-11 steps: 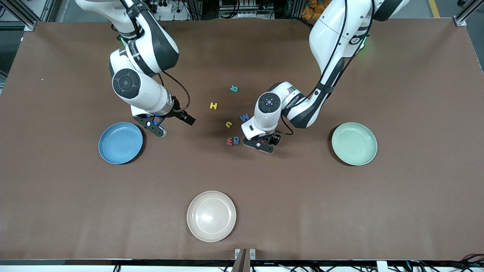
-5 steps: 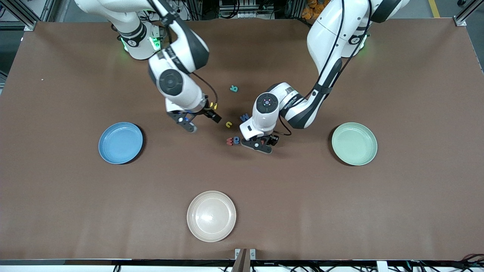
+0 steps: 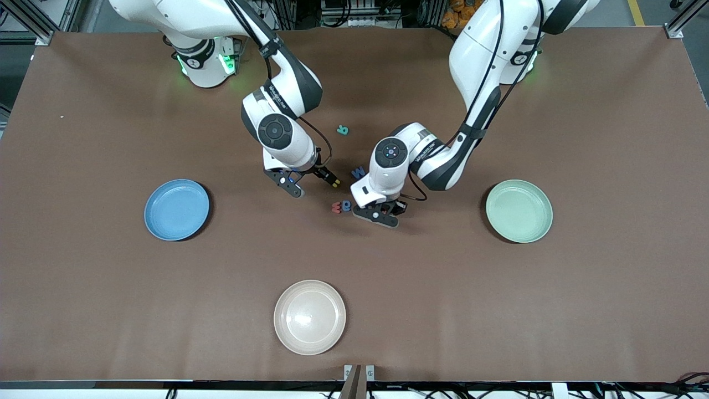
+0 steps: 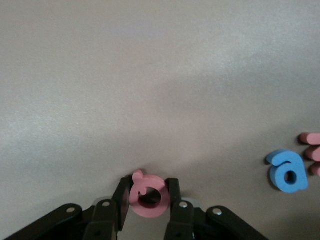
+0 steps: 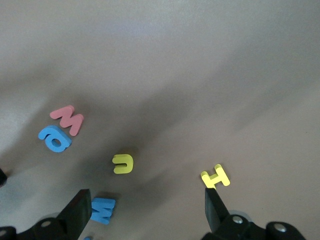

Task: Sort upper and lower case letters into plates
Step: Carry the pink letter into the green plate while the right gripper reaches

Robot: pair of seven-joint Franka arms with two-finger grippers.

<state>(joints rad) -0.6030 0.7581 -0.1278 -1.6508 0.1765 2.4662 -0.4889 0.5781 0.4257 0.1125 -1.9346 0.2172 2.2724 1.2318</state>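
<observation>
My left gripper (image 4: 147,186) is shut on a pink ring-shaped letter (image 4: 159,189), held flat, low at the table. In the front view this gripper (image 3: 376,215) hides that letter. Beside it lie a blue letter (image 3: 347,205) and a red letter (image 3: 336,207). My right gripper (image 5: 147,200) hangs open over the letter group, with a blue W (image 5: 102,210) by one finger and a yellow H (image 5: 215,177) by the other. A yellow u (image 5: 123,163) lies between them. A teal letter (image 3: 343,130) lies nearer the bases. The blue plate (image 3: 176,209) and the pale green plate (image 3: 519,210) hold nothing.
A cream plate (image 3: 309,316) sits near the table's front edge, nearer the front camera than the letters. The blue plate is toward the right arm's end, the green plate toward the left arm's end.
My right arm has swung from beside the blue plate to over the letters in the middle. My left gripper has closed on the pink letter.
</observation>
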